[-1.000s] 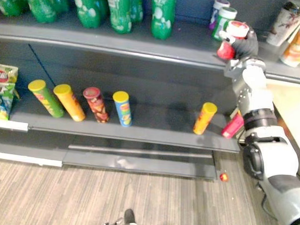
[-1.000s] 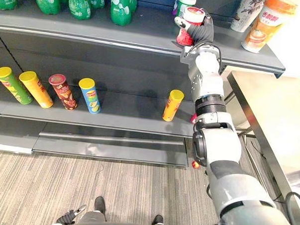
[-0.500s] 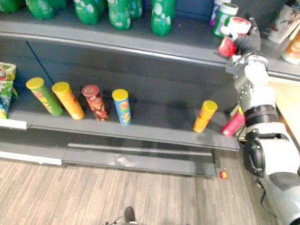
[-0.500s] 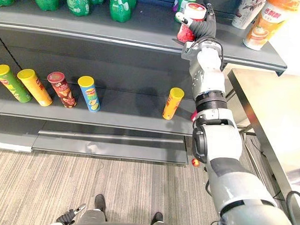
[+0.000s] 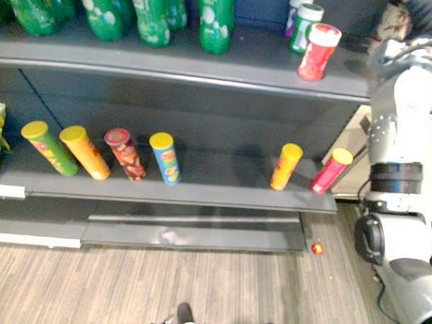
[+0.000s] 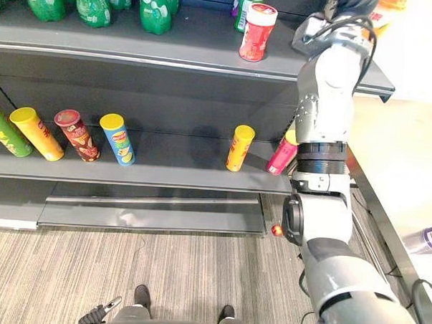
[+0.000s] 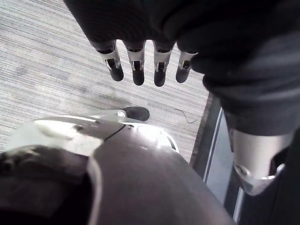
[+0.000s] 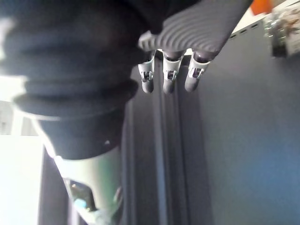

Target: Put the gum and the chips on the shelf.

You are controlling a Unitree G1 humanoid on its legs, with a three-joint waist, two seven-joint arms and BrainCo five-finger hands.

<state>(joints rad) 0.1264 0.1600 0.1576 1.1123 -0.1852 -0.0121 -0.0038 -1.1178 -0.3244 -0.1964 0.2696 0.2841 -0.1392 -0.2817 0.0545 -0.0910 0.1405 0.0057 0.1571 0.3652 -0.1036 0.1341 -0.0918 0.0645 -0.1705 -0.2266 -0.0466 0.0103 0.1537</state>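
I am holding my right hand (image 8: 169,77) up, fingers straight and empty, to the right of the red gum canister (image 5: 319,52) standing upright on the upper shelf (image 5: 206,65), while the pink chips tube (image 5: 331,170) is standing on the lower shelf (image 5: 222,182) below.

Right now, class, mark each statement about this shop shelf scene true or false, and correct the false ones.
1. The red canister stands upright on the upper shelf. True.
2. The right hand grips the red canister. False: it is open, holds nothing, and is apart from the canister.
3. The green bottles stand on the lower shelf. False: they stand on the upper shelf; the lower shelf holds chip tubes.
4. The left hand is open and holds nothing. True.
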